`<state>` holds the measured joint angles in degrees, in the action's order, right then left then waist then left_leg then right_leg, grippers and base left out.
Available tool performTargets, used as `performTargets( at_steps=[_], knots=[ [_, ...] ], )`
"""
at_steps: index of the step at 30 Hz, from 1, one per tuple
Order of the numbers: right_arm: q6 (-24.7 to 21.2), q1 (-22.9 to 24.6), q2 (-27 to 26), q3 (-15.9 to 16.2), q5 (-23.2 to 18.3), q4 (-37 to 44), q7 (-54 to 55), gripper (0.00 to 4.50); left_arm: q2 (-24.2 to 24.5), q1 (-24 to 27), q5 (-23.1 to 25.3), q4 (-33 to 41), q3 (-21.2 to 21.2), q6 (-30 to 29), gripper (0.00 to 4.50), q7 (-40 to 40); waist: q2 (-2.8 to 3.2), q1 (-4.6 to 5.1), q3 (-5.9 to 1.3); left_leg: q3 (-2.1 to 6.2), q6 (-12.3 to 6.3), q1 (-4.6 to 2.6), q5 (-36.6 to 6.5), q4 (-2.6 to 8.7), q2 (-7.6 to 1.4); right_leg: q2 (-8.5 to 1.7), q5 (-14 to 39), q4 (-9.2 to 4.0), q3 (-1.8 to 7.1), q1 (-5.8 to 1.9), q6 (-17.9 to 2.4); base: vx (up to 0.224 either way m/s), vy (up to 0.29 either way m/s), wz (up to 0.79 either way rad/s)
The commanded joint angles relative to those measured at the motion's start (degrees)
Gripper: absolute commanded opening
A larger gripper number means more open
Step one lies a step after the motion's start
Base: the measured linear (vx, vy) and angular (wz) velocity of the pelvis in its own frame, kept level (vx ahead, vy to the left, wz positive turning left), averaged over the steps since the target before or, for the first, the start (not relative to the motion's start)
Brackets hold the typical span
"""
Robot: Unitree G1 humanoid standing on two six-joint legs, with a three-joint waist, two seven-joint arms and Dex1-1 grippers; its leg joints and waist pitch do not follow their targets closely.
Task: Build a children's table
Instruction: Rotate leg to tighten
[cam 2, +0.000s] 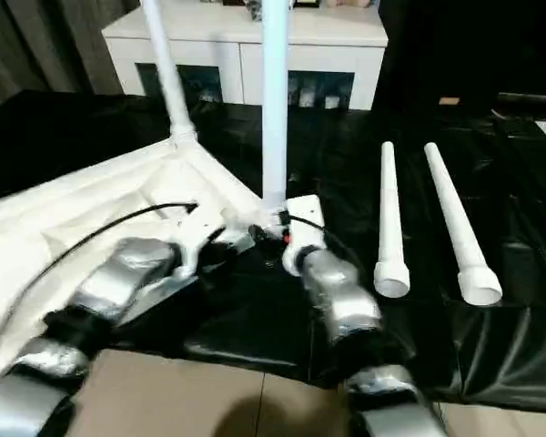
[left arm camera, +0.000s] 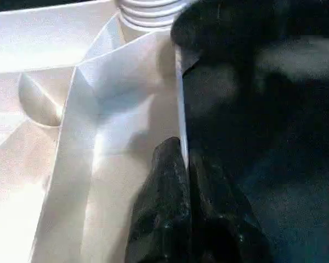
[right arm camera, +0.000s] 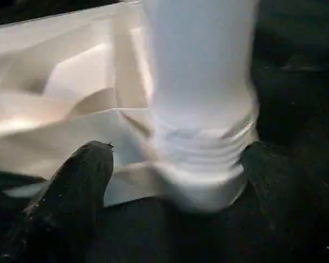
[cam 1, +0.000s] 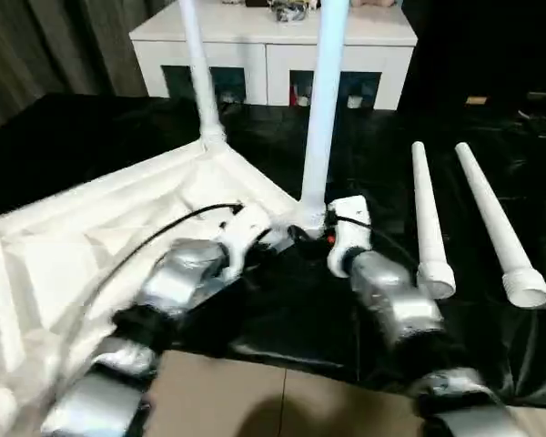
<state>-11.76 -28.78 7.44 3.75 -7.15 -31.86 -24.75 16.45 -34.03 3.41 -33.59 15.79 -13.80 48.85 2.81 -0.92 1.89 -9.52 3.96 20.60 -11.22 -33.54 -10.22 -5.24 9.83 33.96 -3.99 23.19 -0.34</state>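
Your left end effector (left arm camera: 182,181) pinches the rim of the upturned tabletop (cam 1: 91,237) | your right end effector (right arm camera: 178,181) is spread around the base of the near upright leg (cam 1: 323,109) at the tabletop's corner | 1 leg (cam 1: 200,73) stands at the far corner | 2 loose legs (cam 1: 473,218) lie right of the tabletop on the black sheet (cam 1: 491,118).

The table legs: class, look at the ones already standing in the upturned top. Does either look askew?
Yes. The far leg leans toward the robot's left, while the near leg between the fingers of the right hand stands almost upright. The left hand pinches the tabletop rim. Two spare legs lie flat.
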Motion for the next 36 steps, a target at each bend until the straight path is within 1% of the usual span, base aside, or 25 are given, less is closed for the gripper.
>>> performTargets(
  at_steps=[1, 2, 3, 4, 5, 6, 7, 8, 9, 10, 11, 12, 14, 15, 17, 18, 19, 21, 23, 26, 28, 31, 32, 34, 36],
  knots=[
    [-1.1, 0.4, 1.2, 1.2, -0.6, 3.3, -4.7, 4.11, 0.9, 1.7, -0.6, 1.6, 3.2, 2.8, 0.00, 6.8, -0.40, -0.34, -3.35, 0.31, -5.94, 0.40, -9.7, 3.64, -2.10, -2.70, 7.3, -3.44, 2.20, -3.35, -14.3, 0.000, 0.000, 0.00],
    [-1.1, 0.5, 1.4, 1.2, -0.6, 3.4, -4.9, 4.11, 1.0, 1.7, -0.7, 1.7, 3.2, 2.9, 0.00, 7.0, -0.34, -0.54, -3.40, 0.26, -5.98, 0.26, -9.6, 3.62, -2.22, -2.82, 6.7, -3.41, 2.26, -3.29, -14.6, 0.000, 0.000, 0.00],
    [-0.9, 1.8, 4.6, 2.6, -0.2, 6.0, -9.3, 4.11, 2.9, 2.8, -1.8, 3.8, 4.0, 3.2, 0.00, 11.3, -0.47, -0.69, -3.49, 0.29, -5.77, 0.22, -8.4, 3.63, -2.32, -2.82, 5.4, -3.15, 2.25, -3.35, -15.0, 0.000, 0.000, 0.00],
    [-1.0, 2.2, 5.5, 2.9, -0.3, 6.7, -10.5, 4.11, 3.4, 2.9, -2.0, 4.2, 4.2, 3.4, 0.00, 12.2, -0.44, -1.06, -3.47, 0.20, -6.03, 0.11, -7.7, 3.55, -2.47, -2.77, 4.1, -2.96, 2.29, -3.23, -15.3, 0.000, 0.000, 0.00],
    [-1.2, 2.8, 6.7, 3.3, -0.4, 7.8, -12.2, 4.11, 4.1, 3.2, -2.2, 4.8, 4.5, 3.6, 0.00, 13.5, -0.37, -1.30, -3.43, 0.17, -6.17, -0.05, -7.7, 3.54, -2.57, -2.80, 3.7, -2.93, 2.30, -3.13, -15.5, 0.000, 0.000, 0.00],
    [-1.4, 3.6, 8.6, 4.1, -0.6, 9.4, -15.0, 4.11, 5.2, 3.6, -2.3, 5.7, 5.0, 4.1, 0.00, 15.5, -0.30, -1.64, -3.36, -0.03, -6.27, -0.31, -8.0, 3.45, -2.58, -2.65, 3.1, -2.91, 2.39, -2.91, -15.8, 0.000, 0.000, 0.00],
    [-1.5, 4.3, 10.1, 4.7, -0.9, 10.8, -17.5, 4.11, 6.1, 3.8, -2.5, 6.5, 5.5, 4.7, 0.00, 17.3, -0.36, -1.69, -3.19, -0.10, -6.40, 0.00, -9.1, 3.57, -2.48, -2.67, 3.8, -2.97, 2.42, -3.07, -15.7, 0.000, 0.000, 0.00],
    [-2.2, 5.4, 12.1, 5.7, -1.7, 12.9, -21.3, 4.11, 7.1, 4.2, -3.1, 7.7, 5.7, 4.9, 0.00, 19.5, -0.19, -1.65, -3.13, -0.03, -5.82, 0.18, -10.2, 3.74, -2.51, -2.80, 5.6, -3.03, 2.35, -3.26, -15.3, 0.000, 0.000, 0.00],
    [-2.8, 6.3, 13.5, 6.5, -2.6, 14.7, -24.1, 4.11, 7.6, 4.4, -3.6, 8.5, 5.7, 5.1, 0.00, 20.8, -0.27, -1.74, -3.09, 0.01, -5.55, 0.08, -10.8, 3.79, -2.58, -2.74, 6.4, -3.16, 2.32, -3.29, -15.0, 0.000, 0.000, 0.00],
    [-3.3, 6.9, 14.4, 7.2, -2.8, 15.8, -25.9, 4.11, 8.0, 4.6, -4.0, 9.0, 5.6, 5.2, 0.00, 21.8, -0.22, -1.84, -3.04, -0.03, -5.18, -0.04, -11.7, 3.79, -2.71, -2.80, 7.2, -3.20, 2.42, -3.16, -14.9, 0.000, 0.000, 0.00],
    [-3.4, 7.3, 15.0, 7.9, -2.9, 16.6, -27.3, 4.11, 8.2, 4.6, -4.2, 9.4, 5.6, 5.3, 0.00, 22.5, -0.11, -1.79, -3.01, -0.02, -4.97, 0.00, -12.2, 3.84, -2.72, -2.81, 7.7, -3.24, 2.45, -3.15, -14.8, 0.000, 0.000, 0.00],
    [-3.4, 7.7, 15.5, 8.8, -2.7, 17.2, -28.7, 4.11, 8.4, 4.4, -4.2, 9.2, 5.4, 5.5, 0.00, 22.6, -0.23, -1.77, -2.86, -0.04, -4.27, -0.01, -13.8, 3.96, -2.60, -2.74, 10.7, -3.61, 2.42, -3.03, -14.1, 0.000, 0.000, 0.00],
    [-3.2, 7.9, 15.6, 9.5, -2.2, 17.3, -29.4, 4.11, 8.4, 4.0, -3.9, 8.5, 5.3, 6.0, 0.00, 22.5, -0.21, -1.78, -2.85, -0.05, -3.38, -0.19, -14.9, 3.99, -2.59, -2.92, 13.3, -3.90, 2.52, -2.84, -13.6, 0.000, 0.000, 0.00],
    [-3.1, 7.8, 15.4, 9.6, -1.8, 17.1, -29.1, 4.11, 8.5, 3.7, -3.7, 8.2, 5.3, 6.2, 0.00, 22.5, -0.24, -1.78, -2.85, -0.03, -3.15, -0.22, -14.9, 4.01, -2.58, -2.89, 13.5, -3.94, 2.52, -2.77, -13.5, 0.000, 0.000, 0.00],
    [-3.1, 7.6, 15.2, 9.7, -1.7, 16.7, -28.7, 4.11, 8.6, 3.6, -3.8, 8.1, 5.3, 6.3, 0.00, 22.5, -0.26, -1.68, -2.83, 0.06, -2.64, -0.02, -14.9, 4.10, -2.54, -2.85, 13.6, -3.90, 2.49, -2.88, -13.2, 0.000, 0.000, 0.00],
    [-3.2, 7.3, 14.8, 9.4, -1.7, 16.4, -28.0, 3.95, 8.7, 3.5, -3.8, 8.0, 5.3, 6.3, 0.00, 22.5, -0.28, -1.64, -2.85, 0.13, -2.47, 0.03, -14.7, 4.15, -2.52, -2.83, 13.8, -3.89, 2.45, -2.91, -12.9, 0.000, 0.000, 0.00],
    [-3.4, 7.1, 14.6, 9.3, -1.9, 16.3, -27.8, 3.85, 8.7, 3.4, -3.9, 8.0, 5.3, 6.3, 0.00, 22.6, -0.34, -1.57, -2.89, 0.13, -2.45, 0.06, -14.4, 4.13, -2.49, -2.85, 13.6, -3.89, 2.47, -2.91, -12.8, 0.000, 0.000, 0.00],
    [-4.0, 7.0, 14.6, 9.2, -2.1, 16.6, -27.9, 3.85, 8.7, 3.4, -4.0, 8.2, 5.3, 6.3, 0.00, 22.7, -0.32, -1.48, -2.94, 0.17, -2.59, 0.15, -13.8, 4.11, -2.49, -2.80, 12.8, -3.78, 2.44, -2.98, -12.9, 0.000, 0.000, 0.00],
    [-4.2, 7.0, 14.7, 9.3, -2.2, 16.8, -28.0, 3.55, 8.7, 3.3, -4.0, 8.2, 5.3, 6.3, 0.00, 22.8, -0.35, -1.42, -2.99, 0.15, -2.84, 0.18, -13.2, 4.03, -2.49, -2.80, 11.8, -3.68, 2.43, -2.99, -13.2, 0.000, 0.000, 0.00],
    [-3.9, 6.9, 14.6, 9.5, -1.4, 16.0, -28.2, 3.42, 8.4, 3.2, -3.7, 7.8, 5.0, 6.5, 0.00, 22.8, -0.33, -1.39, -2.97, 0.13, -3.12, 0.23, -12.9, 4.00, -2.48, -2.79, 11.6, -3.67, 2.40, -3.01, -13.4, 0.000, 0.000, 0.00],
    [-3.9, 7.0, 14.4, 9.6, -1.2, 15.7, -28.0, 3.05, 8.4, 3.3, -3.7, 7.8, 5.0, 6.5, 0.00, 22.7, -0.40, -1.37, -2.97, 0.09, -3.07, 0.25, -13.0, 3.97, -2.45, -2.84, 12.1, -3.75, 2.42, -3.02, -13.3, 0.000, 0.000, 0.00],
    [-3.8, 7.2, 14.4, 10.0, -0.9, 15.6, -27.9, 3.00, 8.5, 3.2, -3.7, 7.7, 5.0, 6.5, 0.00, 22.7, -0.39, -1.33, -2.93, 0.14, -2.92, 0.22, -13.5, 4.04, -2.49, -2.83, 13.0, -3.79, 2.41, -2.99, -13.1, 0.000, 0.000, 0.00],
    [-3.8, 7.2, 14.3, 10.1, -0.7, 15.5, -27.7, 2.92, 8.5, 3.3, -3.7, 7.7, 5.0, 6.5, 0.00, 22.7, -0.39, -1.33, -2.93, 0.14, -2.92, 0.22, -13.5, 4.04, -2.49, -2.83, 13.0, -3.79, 2.41, -2.99, -13.1, 0.000, 0.000, 0.00],
    [-4.1, 7.2, 13.3, 9.6, -0.1, 14.3, -25.2, 2.75, 8.6, 3.3, -3.5, 7.4, 5.0, 6.4, 0.00, 22.4, -0.36, -1.31, -2.93, 0.14, -2.80, 0.19, -13.4, 4.05, -2.47, -2.85, 13.3, -3.80, 2.42, -2.93, -12.9, 0.000, 0.000, 0.00],
    [-4.3, 6.8, 12.1, 8.8, 0.7, 12.8, -21.7, 2.73, 8.5, 3.4, -3.2, 7.0, 4.8, 5.9, 0.00, 21.5, -0.31, -1.14, -2.80, 0.20, -2.34, 0.29, -14.0, 4.19, -2.41, -2.84, 14.5, -3.90, 2.37, -2.89, -12.6, 0.000, 0.000, 0.00]
  ],
)
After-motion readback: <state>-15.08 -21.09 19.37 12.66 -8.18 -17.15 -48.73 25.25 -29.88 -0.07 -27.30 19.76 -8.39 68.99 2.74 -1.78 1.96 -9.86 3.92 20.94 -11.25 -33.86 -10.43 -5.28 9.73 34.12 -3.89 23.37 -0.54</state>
